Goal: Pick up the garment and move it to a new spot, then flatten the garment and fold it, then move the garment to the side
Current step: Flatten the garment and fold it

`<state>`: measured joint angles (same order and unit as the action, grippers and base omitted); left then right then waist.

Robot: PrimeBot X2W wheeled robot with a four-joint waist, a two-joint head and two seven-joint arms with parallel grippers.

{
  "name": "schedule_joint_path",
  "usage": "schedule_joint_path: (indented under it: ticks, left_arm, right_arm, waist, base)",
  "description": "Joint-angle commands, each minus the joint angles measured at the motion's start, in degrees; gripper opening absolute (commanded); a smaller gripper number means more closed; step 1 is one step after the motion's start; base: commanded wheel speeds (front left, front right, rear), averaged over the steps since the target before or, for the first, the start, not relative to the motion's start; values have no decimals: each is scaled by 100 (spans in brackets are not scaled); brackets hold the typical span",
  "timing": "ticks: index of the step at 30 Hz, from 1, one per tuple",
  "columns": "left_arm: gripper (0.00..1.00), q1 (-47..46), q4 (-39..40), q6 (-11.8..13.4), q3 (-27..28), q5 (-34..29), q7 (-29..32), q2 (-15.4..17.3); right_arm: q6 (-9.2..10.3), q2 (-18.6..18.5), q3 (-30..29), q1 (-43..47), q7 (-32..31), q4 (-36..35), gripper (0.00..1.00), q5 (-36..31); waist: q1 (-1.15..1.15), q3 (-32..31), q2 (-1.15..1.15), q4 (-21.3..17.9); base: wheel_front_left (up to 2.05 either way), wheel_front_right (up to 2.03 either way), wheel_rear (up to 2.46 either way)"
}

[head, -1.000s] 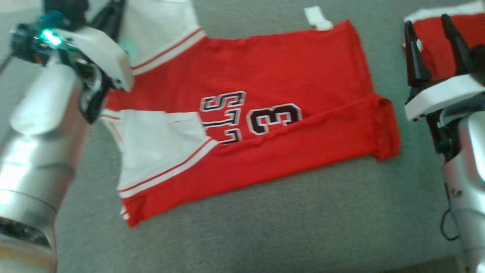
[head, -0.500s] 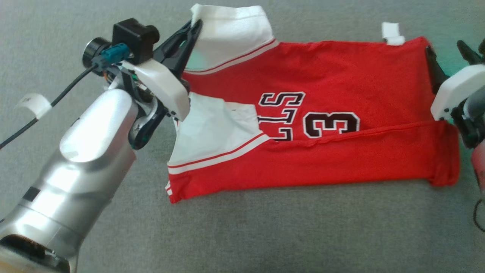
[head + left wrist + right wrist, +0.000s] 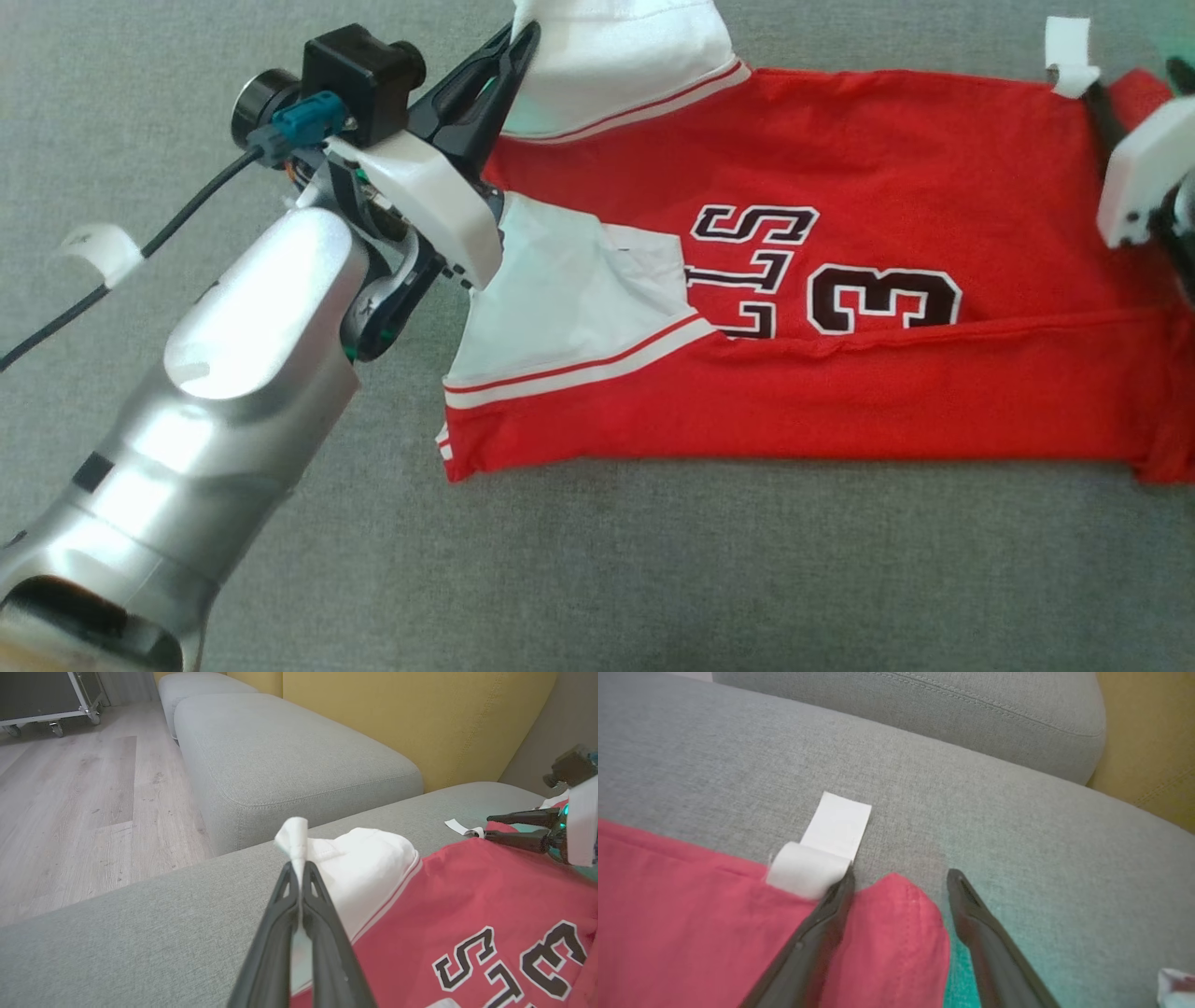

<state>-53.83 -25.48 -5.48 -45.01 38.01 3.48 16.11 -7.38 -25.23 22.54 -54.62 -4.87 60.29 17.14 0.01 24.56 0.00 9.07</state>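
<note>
The garment [image 3: 840, 159] is a red jersey with white sleeves and black lettering, spread on a grey sofa cushion [image 3: 653, 579] with its near long edge folded over. My left gripper [image 3: 521, 42] is shut on the tip of the far white sleeve [image 3: 364, 868], holding it slightly off the cushion; the left wrist view shows its fingertips [image 3: 297, 870] pinching the white cloth. At the garment's far right corner, my right gripper [image 3: 901, 879] stands open, with the red corner [image 3: 896, 933] lying between its fingers. In the head view, my right gripper [image 3: 1134, 89] is at the right edge.
A white tag [image 3: 822, 854] sticks out from the hem beside the right gripper's finger. A loose white strip [image 3: 98, 250] and a black cable [image 3: 112, 280] lie at the left. A second grey cushion [image 3: 280, 751], a yellow backrest [image 3: 420, 714] and a wooden floor [image 3: 70, 788] lie beyond.
The head camera has moved, so the whole picture shifted right. My right gripper came from beside the garment to its right corner. My left gripper keeps its hold on the sleeve.
</note>
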Motion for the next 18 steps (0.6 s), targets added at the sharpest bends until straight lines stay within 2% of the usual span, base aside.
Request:
schedule_joint_path:
  ticks: [1,2,3,4,9,18]
  left_arm:
    - [0,-305,168,31,199,8,19,161]
    - [0,-321,151,46,211,17,21,157]
    - [0,-337,123,72,236,33,18,157]
    - [0,-352,86,101,263,42,8,164]
    - [0,-427,-193,156,334,15,-81,275]
    - [0,-958,-947,226,588,-56,-451,460]
  right_arm:
    - [-11,-54,270,16,-188,68,100,8]
    - [-11,-41,350,-12,-264,128,80,60]
    - [-11,-30,422,-42,-309,165,11,119]
    - [-11,-24,482,-75,-318,185,0,175]
    - [-11,42,558,-264,-66,186,0,561]
    - [-11,179,479,-875,900,3,0,1198]
  waist:
    - [-1,38,0,24]
    - [-1,46,0,23]
    - [-1,47,0,14]
    - [-1,40,0,-6]
    - [-1,-48,0,-193]
    - [-1,-100,0,-647]
  base:
    - [0,0,0]
    - [0,0,0]
    - [0,0,0]
    - [0,0,0]
    - [0,0,0]
    - [0,0,0]
